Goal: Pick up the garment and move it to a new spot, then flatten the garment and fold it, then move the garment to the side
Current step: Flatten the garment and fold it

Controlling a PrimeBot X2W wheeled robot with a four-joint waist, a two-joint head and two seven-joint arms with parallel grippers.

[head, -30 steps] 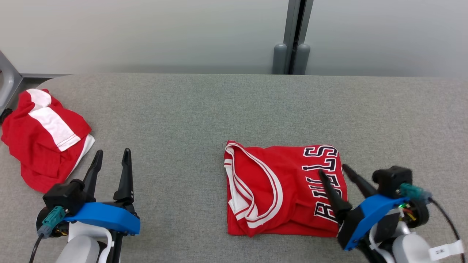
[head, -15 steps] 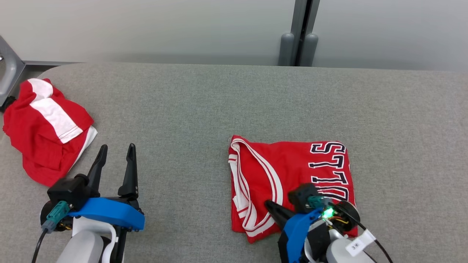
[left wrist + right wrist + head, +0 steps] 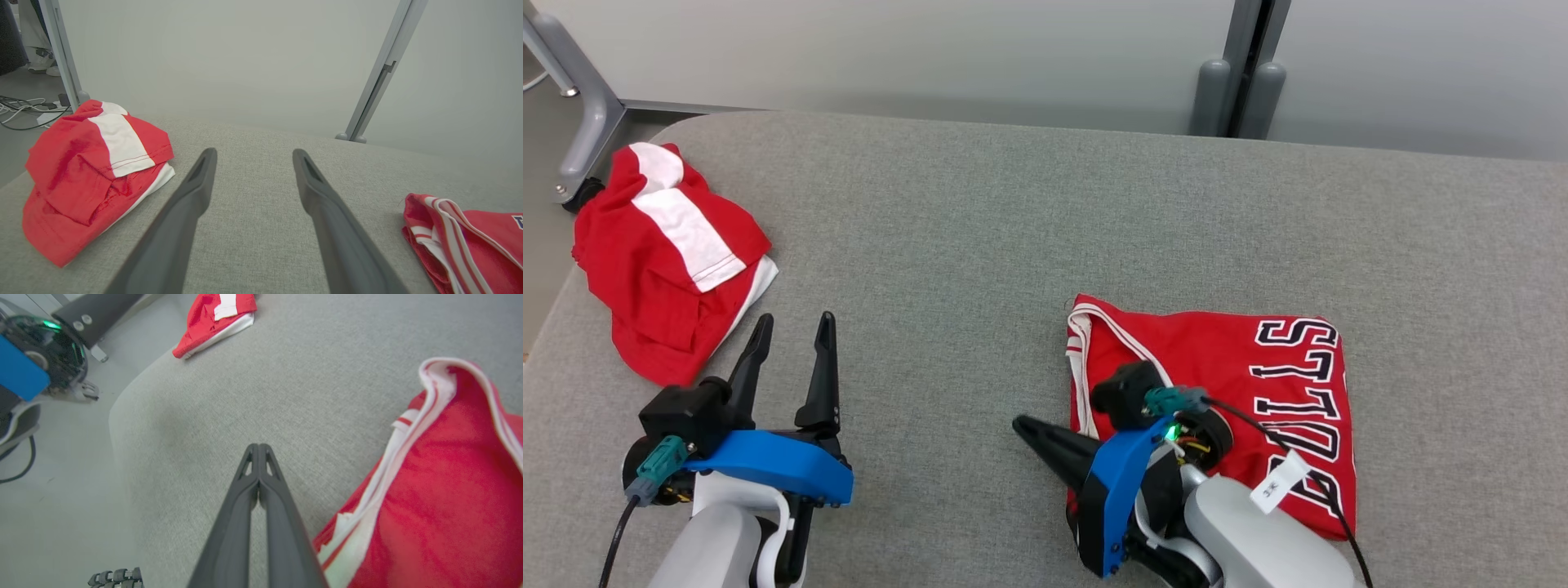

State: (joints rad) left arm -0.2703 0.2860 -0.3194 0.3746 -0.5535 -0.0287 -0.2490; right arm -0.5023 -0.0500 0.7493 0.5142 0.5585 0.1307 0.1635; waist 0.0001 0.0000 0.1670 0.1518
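Lying folded at the near right of the table (image 3: 1013,229), the jersey (image 3: 1225,367) seems ready for its move aside. The right claw (image 3: 1023,426), pressed shut on nothing, points left just off the jersey's left edge; whether its tip touches the table is unclear. It should spread, then pinch every layer at the hem so the fold survives. The left claw (image 3: 795,318) hovers wide open and empty.
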